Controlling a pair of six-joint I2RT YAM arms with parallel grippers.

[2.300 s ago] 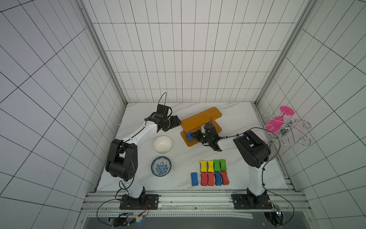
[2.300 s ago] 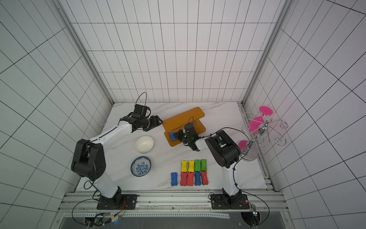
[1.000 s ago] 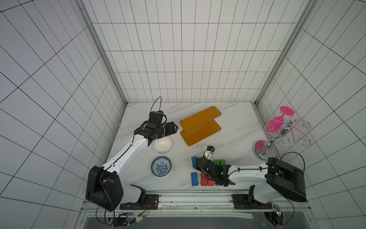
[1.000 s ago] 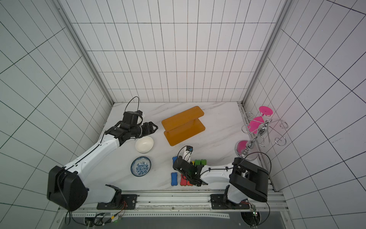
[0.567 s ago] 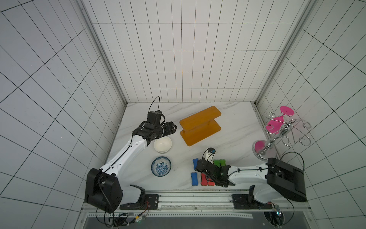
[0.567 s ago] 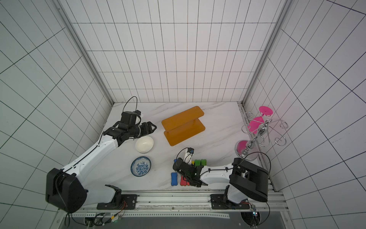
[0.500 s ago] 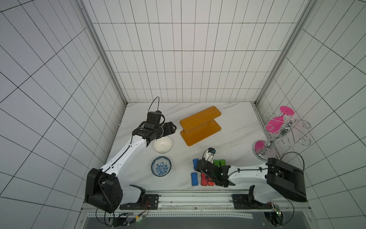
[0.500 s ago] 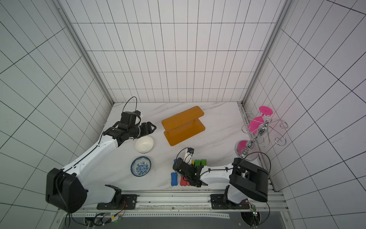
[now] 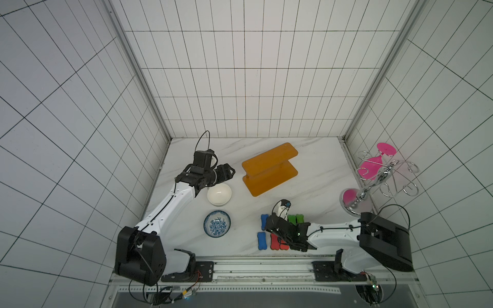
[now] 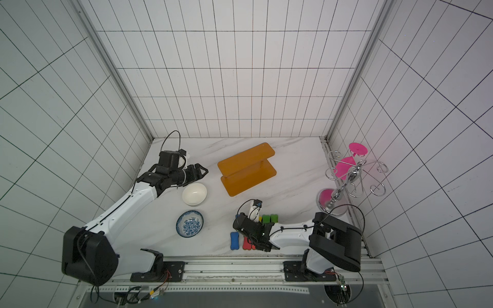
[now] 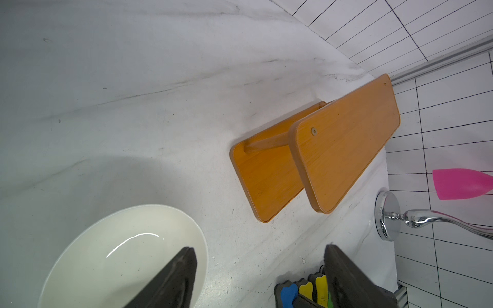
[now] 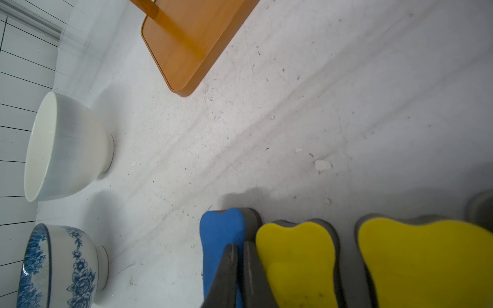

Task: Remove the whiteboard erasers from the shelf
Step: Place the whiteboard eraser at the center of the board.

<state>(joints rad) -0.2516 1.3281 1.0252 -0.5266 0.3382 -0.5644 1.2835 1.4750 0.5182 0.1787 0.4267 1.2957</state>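
On the marble tabletop (image 9: 320, 181), the shelf (image 9: 269, 170) stands bare, the whiteboard erasers (image 9: 293, 219) grouped well apart from it; right gripper (image 12: 238, 246) pinches the blue eraser (image 12: 221, 229), left gripper (image 11: 260, 248) spread empty; probable next move: release, lift clear.

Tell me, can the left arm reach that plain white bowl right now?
Probably yes. The left arm holds its open jaws right by the white bowl, with nothing between them.

The orange two-tier shelf (image 9: 269, 169) is standing toward the back of the worktop (image 9: 314, 170), while blue, red, yellow and green erasers (image 9: 262, 240) are lying clustered near its front edge.
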